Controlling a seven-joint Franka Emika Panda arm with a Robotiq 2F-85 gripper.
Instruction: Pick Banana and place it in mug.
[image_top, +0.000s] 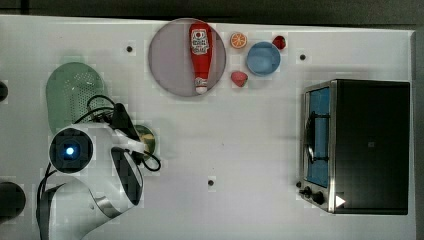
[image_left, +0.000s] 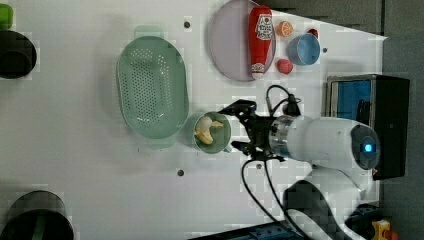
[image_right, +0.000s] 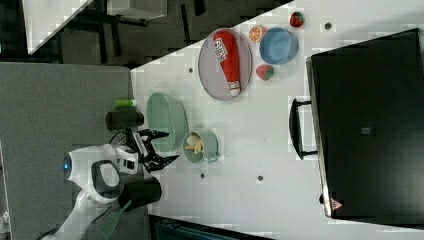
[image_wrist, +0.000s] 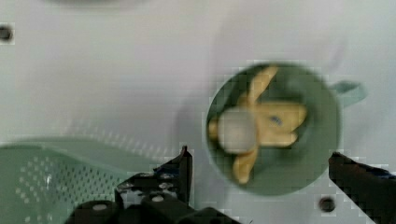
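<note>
Yellow peeled banana (image_left: 207, 131) is already seen lying inside the teal mug (image_left: 224, 134), right next to the colander (image_left: 151, 87); the gripper (image_left: 241, 126) is held spread wide and empty just beside the mug, so only a retreat looks left.

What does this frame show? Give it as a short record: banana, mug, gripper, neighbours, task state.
banana: peeled yellow piece lying inside the mug
mug: teal-green mug, upright, beside the colander
gripper: the gripper is next to the mug, jaws open, holding nothing
neighbours: ketchup bottle on the grey plate; blue bowl; toaster oven
task state: banana appears placed
</note>
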